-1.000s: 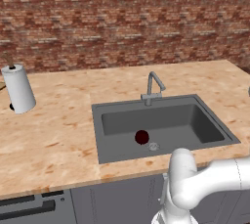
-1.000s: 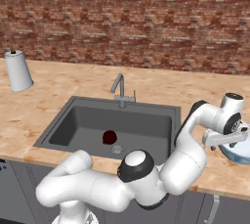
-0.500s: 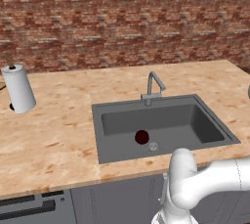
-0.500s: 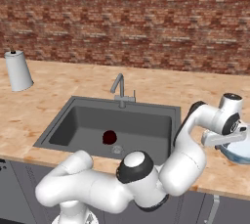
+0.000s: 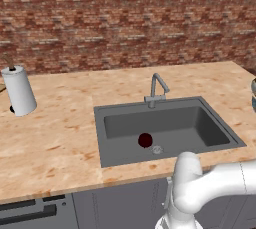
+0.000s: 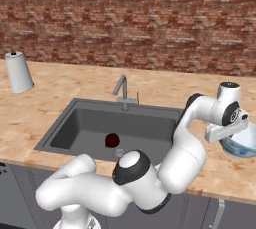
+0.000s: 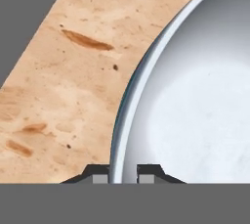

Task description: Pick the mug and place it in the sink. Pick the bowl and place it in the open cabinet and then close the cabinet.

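Note:
The dark maroon mug (image 5: 145,140) (image 6: 112,140) stands on the floor of the grey sink (image 5: 150,120) (image 6: 135,125), next to the drain. The white bowl (image 6: 242,145) (image 7: 195,96) is held just above the counter to the right of the sink, and its edge also peeks in at the far right of the left base view (image 5: 254,93). My gripper (image 6: 226,138) (image 7: 122,174) lifts the bowl by its left rim. In the hand view the thin rim runs between the two fingertips (image 7: 100,176), one outside and one inside, and the gripper is shut on it. The cabinet is out of view.
A silver gooseneck faucet (image 5: 157,88) (image 6: 122,90) rises behind the sink. A white paper towel roll (image 5: 19,92) (image 6: 18,72) stands at the counter's far left. A brick wall backs the wooden counter (image 5: 60,133), and grey drawers run below its front edge.
The jaws have closed from wide open onto the bowl's rim. The arm and bowl have moved up, and the mug has stayed where it was.

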{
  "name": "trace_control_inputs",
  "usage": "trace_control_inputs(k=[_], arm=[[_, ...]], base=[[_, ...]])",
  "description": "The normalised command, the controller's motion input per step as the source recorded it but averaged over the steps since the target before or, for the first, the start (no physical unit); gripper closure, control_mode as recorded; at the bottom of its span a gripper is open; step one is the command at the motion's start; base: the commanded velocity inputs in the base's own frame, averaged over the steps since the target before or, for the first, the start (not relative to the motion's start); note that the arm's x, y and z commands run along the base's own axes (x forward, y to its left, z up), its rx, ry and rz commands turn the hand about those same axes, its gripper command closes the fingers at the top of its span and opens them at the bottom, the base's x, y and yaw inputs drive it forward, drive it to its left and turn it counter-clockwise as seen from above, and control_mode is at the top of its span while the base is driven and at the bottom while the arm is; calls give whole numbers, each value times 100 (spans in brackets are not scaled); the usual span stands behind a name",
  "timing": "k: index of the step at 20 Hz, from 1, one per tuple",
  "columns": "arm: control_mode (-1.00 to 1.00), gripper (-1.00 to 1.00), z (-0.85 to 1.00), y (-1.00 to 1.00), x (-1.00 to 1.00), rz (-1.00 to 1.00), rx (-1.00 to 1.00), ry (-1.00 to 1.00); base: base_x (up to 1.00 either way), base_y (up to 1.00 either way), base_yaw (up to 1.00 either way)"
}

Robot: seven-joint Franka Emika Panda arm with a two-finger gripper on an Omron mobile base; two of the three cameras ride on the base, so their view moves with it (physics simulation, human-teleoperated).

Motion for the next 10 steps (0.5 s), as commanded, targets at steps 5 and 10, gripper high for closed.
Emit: trace_control_inputs(k=[5, 10], arm=[[-100, 100, 20, 3, -32, 15, -5, -11], [-100, 100, 53, 36, -73, 23, -5, -27]], base=[[0, 0, 0], [0, 0, 0]])
